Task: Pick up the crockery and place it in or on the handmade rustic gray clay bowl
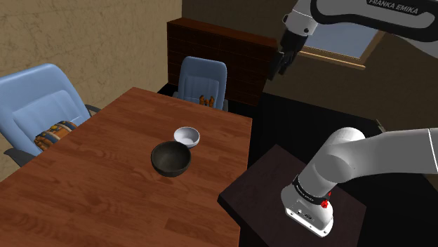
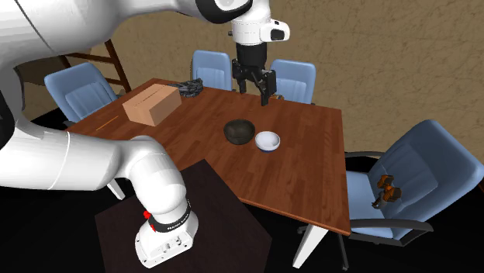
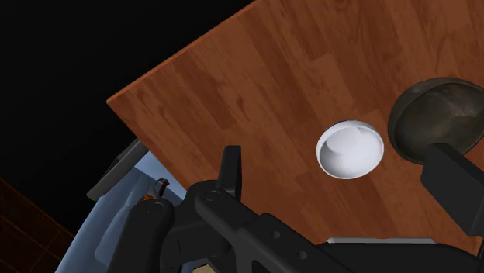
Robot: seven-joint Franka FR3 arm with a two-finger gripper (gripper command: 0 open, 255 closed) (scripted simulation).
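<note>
A small white bowl [image 1: 187,136] stands on the wooden table [image 1: 105,175], touching or nearly touching a larger dark grey bowl [image 1: 170,158]. The second exterior view has the white bowl [image 2: 267,140] to the right of the dark bowl [image 2: 240,131]. My gripper [image 1: 281,69] hangs high above the table's far side, open and holding nothing. From the second exterior view the gripper [image 2: 254,89] is up behind the two bowls. Between the spread fingers of my gripper [image 3: 340,164] the wrist view has the white bowl [image 3: 350,149], far below, with the dark bowl [image 3: 434,118] beside it.
A cardboard box [image 2: 150,104] and a small dark object [image 2: 188,87] lie on the table's far part. Blue chairs [image 1: 38,105] [image 1: 202,81] ring the table, two with small brown objects on their seats. The dark stand [image 1: 281,189] sits against the table's edge.
</note>
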